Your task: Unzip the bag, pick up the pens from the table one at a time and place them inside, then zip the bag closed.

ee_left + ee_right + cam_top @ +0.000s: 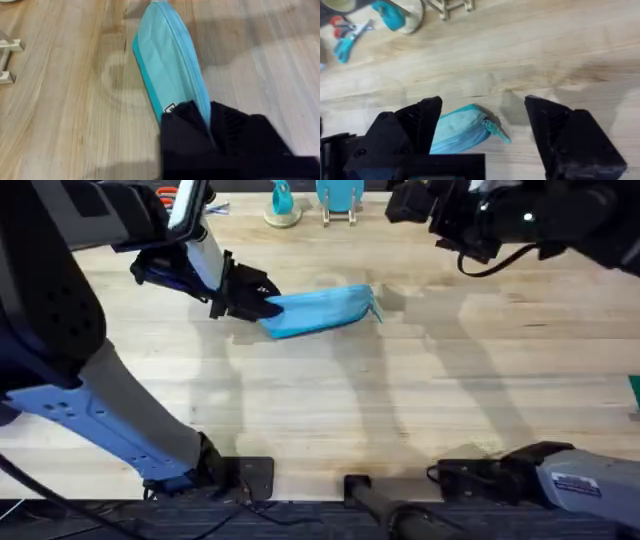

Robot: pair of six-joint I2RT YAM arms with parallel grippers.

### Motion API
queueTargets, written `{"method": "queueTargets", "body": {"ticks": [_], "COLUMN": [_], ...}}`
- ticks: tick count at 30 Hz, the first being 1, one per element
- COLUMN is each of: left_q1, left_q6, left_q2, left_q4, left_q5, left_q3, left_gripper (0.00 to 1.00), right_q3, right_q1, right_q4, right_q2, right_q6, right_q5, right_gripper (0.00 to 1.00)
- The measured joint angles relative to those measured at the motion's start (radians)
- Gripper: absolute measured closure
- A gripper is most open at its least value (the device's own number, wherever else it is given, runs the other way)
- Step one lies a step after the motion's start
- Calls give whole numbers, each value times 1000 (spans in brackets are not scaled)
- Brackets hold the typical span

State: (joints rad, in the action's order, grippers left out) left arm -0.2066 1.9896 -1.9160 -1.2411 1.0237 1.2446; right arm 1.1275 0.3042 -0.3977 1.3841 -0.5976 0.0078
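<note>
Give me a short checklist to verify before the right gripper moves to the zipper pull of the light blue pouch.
1. Left gripper shut on one end of the light blue soft fabric pouch: ok.
2. Right gripper open, to the back right of the pouch's other end: ok.
3. Small teal zipper pull in sight and free, at the end away from the left gripper: ok.
4. Pouch lying on the pale wooden table: ok.
5. Zipper closed along its length: cannot tell.
6. Pens inside the pouch: cannot tell.
</note>
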Motion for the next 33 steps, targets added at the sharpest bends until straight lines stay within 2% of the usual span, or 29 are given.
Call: {"method": "queueTargets", "body": {"ticks": [1,6,7,9,20,33], "left_q1": [0,-2,-2,-2,-3,-28], "left_q6": [2,0,-3,-3,-3,-3], "left_q2": [0,0,0,0,0,36], "left_q4": [0,-11,-13,-14,-26,-234], "left_q5": [0,4,4,5,11,55], "left_q3": [0,0,0,0,0,118], "left_gripper": [894,113,33,8,6,4], "right_q3": [0,0,0,0,0,0], "right_q1": [0,0,0,0,0,0], "right_q4": [-1,-36,-48,-62,-74,-74], "right_q2": [-7,-20,-20,-20,-20,-20], "right_q6": [0,0,0,0,0,0], "right_q5": [0,0,0,0,0,0], "right_gripper": [5,5,5,5,4,4]}}
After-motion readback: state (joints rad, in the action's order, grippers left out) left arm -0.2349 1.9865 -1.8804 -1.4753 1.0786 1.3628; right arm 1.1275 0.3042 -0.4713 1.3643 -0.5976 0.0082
